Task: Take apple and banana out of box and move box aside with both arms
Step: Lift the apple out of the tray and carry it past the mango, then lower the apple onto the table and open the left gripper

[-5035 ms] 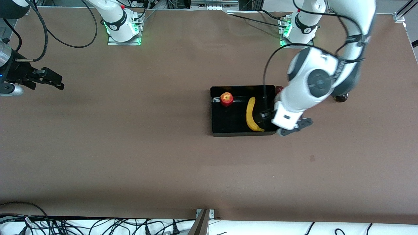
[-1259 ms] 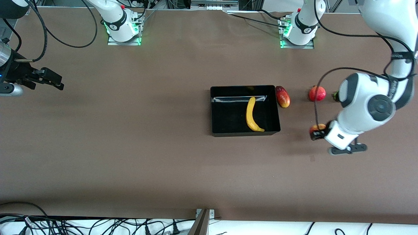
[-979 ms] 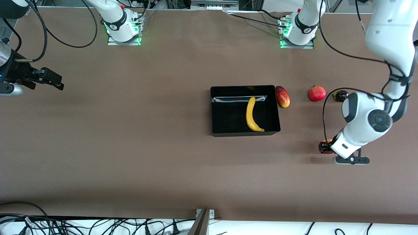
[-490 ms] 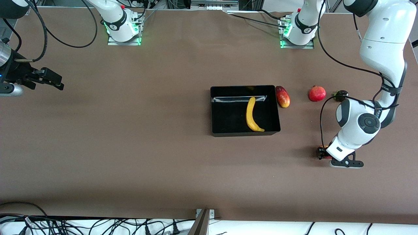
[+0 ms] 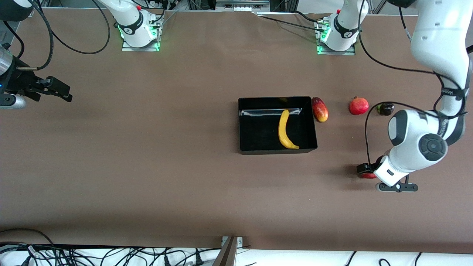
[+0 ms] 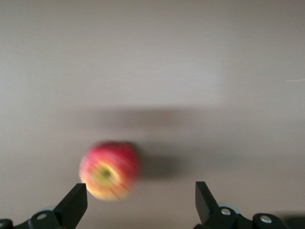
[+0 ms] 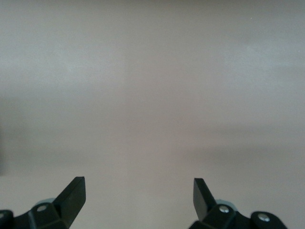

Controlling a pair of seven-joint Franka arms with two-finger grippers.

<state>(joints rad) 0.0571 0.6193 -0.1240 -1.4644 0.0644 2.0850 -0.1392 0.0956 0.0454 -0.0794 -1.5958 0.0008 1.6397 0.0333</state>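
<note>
Apple (image 6: 109, 170) lies free below open left gripper (image 6: 140, 202); banana (image 5: 285, 129), soft and curved, wants a mid-length pinch in box (image 5: 258, 149); right gripper (image 7: 138, 198) waits open.

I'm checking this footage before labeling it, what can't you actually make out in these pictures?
- Apple: blurred in the left wrist view; in the front view mostly hidden under the left gripper.
- Small dark fruit: too small to identify, front view.
- Right gripper: fingertips only, rest cut off by the frame edge.
</note>
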